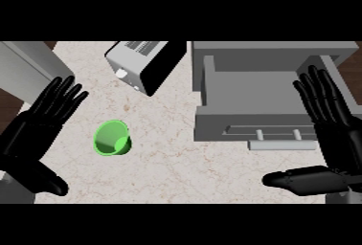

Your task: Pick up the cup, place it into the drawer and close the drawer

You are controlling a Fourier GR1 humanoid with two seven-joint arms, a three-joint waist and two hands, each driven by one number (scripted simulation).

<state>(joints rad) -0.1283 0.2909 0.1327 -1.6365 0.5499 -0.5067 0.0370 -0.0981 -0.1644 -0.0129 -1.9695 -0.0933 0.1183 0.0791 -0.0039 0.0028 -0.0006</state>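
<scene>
On the pale, marble-patterned tabletop (176, 162), left of centre, the small green plastic cup (112, 138) lies on its side with its open mouth turned up toward the view, so the inside shows as a bright oval. It stands free of everything: nothing touches it, and it is well apart from the open grey drawer (265, 103), which sits to the right with its box pulled out and its front panel and bar handle (277, 132) facing the near edge. The drawer being already open looks like the reason the cup comes first; only placing and shutting would be left after a grasp.

The black left hand (39, 127) hangs just beside the cup on its left, fingers straight and fanned, holding nothing, palm angled toward the cup as if set up to close round its wall. The black right hand (332, 129) is likewise released, fingers straight over the drawer's right side, thumb jutting out low, well placed to push the front later.

A silver and black toaster (145, 62) stands at the far edge, between the two, and out of the likely path
</scene>
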